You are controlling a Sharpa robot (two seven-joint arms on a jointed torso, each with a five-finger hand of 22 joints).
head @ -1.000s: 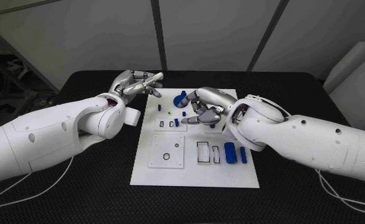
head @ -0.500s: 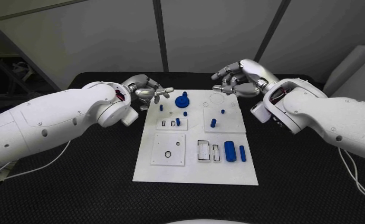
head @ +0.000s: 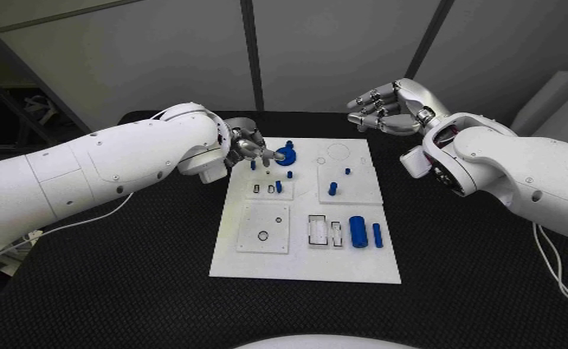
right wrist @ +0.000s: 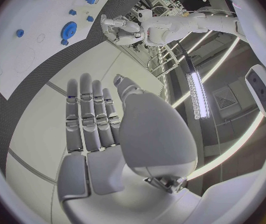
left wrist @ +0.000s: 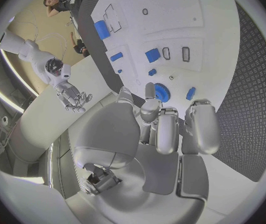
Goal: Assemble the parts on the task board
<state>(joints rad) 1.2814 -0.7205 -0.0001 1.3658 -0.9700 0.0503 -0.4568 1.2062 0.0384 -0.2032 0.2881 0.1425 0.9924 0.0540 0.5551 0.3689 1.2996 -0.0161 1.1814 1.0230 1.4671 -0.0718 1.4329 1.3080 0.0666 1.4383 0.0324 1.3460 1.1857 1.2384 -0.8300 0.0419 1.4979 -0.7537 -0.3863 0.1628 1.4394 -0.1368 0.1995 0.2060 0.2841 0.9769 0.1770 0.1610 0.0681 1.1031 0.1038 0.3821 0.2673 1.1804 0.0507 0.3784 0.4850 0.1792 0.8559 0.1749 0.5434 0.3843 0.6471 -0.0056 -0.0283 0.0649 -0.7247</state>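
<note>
The left hand [head: 251, 149], silver metal with segmented fingers, hangs over the far left corner of the task board [head: 267, 265], its fingers curled in toward the palm; the left wrist view shows nothing between them. Its fingertips [left wrist: 150, 90] sit well above the board, near a blue toothed gear [head: 286, 157] that lies flat on it. The right hand [head: 394, 109] is raised beyond the board's far right corner, well off the table, fingers straight, side by side and spread from the thumb, holding nothing.

The task board is a smooth white rectangular plate with raised square panels and shallow rectangular slots. Small blue pegs [head: 332, 190] stand upright in the two far panels. Two blue cylinders [head: 358, 233] lie side by side near the right edge, next to the outlined slots. A dark ring [head: 262, 236] lies on the near left panel. No writing can be read on the board. The table [head: 142, 283] has a black, finely woven texture.
</note>
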